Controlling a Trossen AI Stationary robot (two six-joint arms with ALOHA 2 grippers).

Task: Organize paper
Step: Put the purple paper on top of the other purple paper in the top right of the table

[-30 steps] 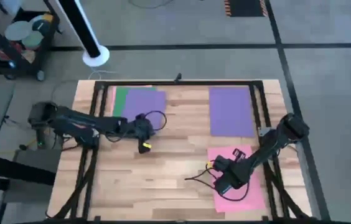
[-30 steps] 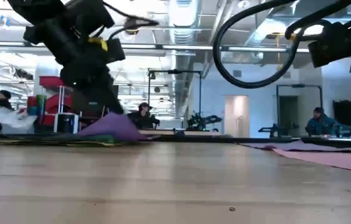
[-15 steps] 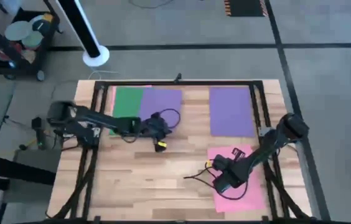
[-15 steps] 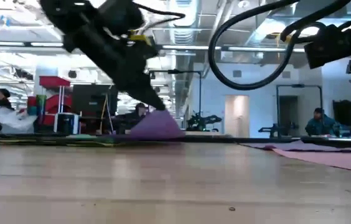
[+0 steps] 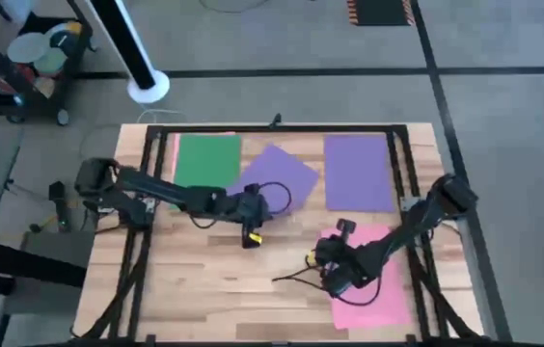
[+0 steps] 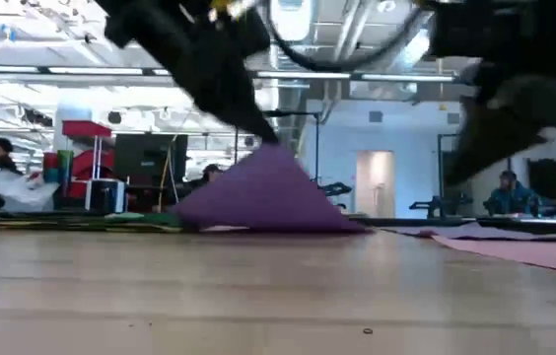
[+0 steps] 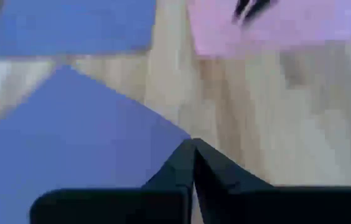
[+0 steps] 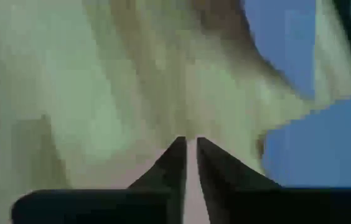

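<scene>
A purple sheet (image 5: 277, 173) lies askew at the table's middle, one corner raised into a tent in the low view (image 6: 268, 192). My left gripper (image 5: 256, 214) (image 7: 192, 148) is shut on that corner. A green sheet (image 5: 207, 159) lies flat on the far left, and a second purple sheet (image 5: 359, 172) lies flat on the far right. A pink sheet (image 5: 373, 289) lies on the near right under my right arm. My right gripper (image 5: 343, 231) (image 8: 188, 146) hovers by the pink sheet's far edge, its fingers a narrow slit apart and holding nothing. My left gripper pinches the askew purple sheet between its two fingers at the near corner (image 7: 178, 134). The fingers (image 6: 258, 133) slant down onto it from above. That corner is lifted off the wood, and the sheet slopes down from it to the table, where its far part rests.
A black frame (image 5: 272, 128) runs along the table's far edge and down both sides. Loose cables trail from both arms (image 5: 296, 275). Bare wood (image 5: 214, 280) spreads across the near left. In the room behind the table there are people and a cart (image 5: 31, 58).
My left gripper has moved toward the table's right, staying shut on the purple sheet's corner. The sheet has slid off the green sheet, turned askew and risen higher at the held corner. The green sheet is now uncovered. My right arm has shifted toward the table's left.
</scene>
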